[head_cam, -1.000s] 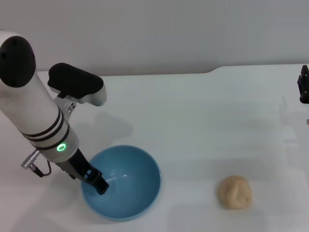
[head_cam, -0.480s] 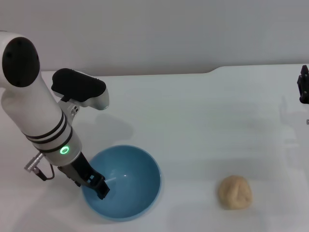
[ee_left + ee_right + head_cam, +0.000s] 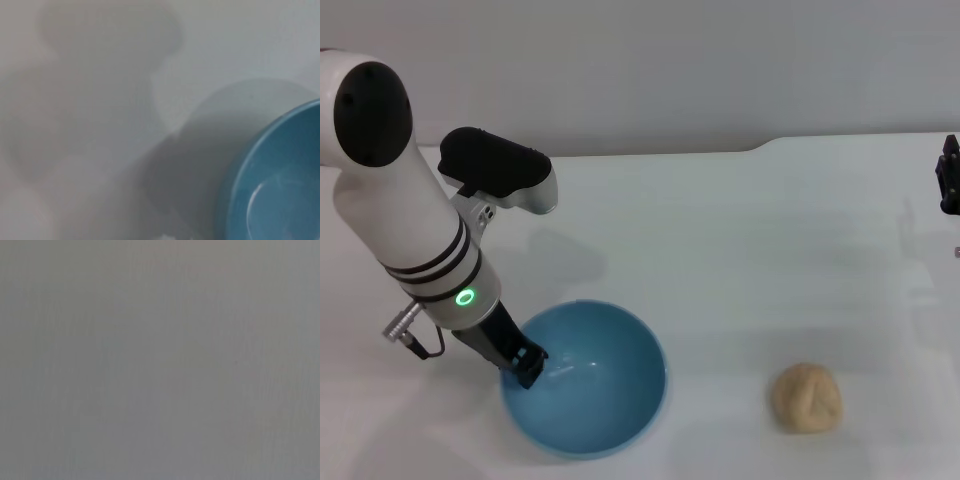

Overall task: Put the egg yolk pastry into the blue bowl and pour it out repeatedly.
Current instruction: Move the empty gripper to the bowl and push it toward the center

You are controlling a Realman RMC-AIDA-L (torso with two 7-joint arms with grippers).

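The blue bowl (image 3: 600, 400) sits upright on the white table near the front left. It also shows in the left wrist view (image 3: 280, 190). My left gripper (image 3: 523, 365) is at the bowl's left rim, with a black finger inside the rim, closing on the rim. The bowl holds nothing. The egg yolk pastry (image 3: 807, 397), a small tan dough ball, lies on the table well to the right of the bowl. My right gripper (image 3: 950, 176) stays parked at the far right edge, only partly in view.
The white table (image 3: 720, 250) stretches between the bowl and the pastry, with a grey wall behind its back edge. The right wrist view shows only plain grey.
My left arm has shifted to the right, and the blue bowl has moved a little to the right with it. The pastry and the right arm have not moved.
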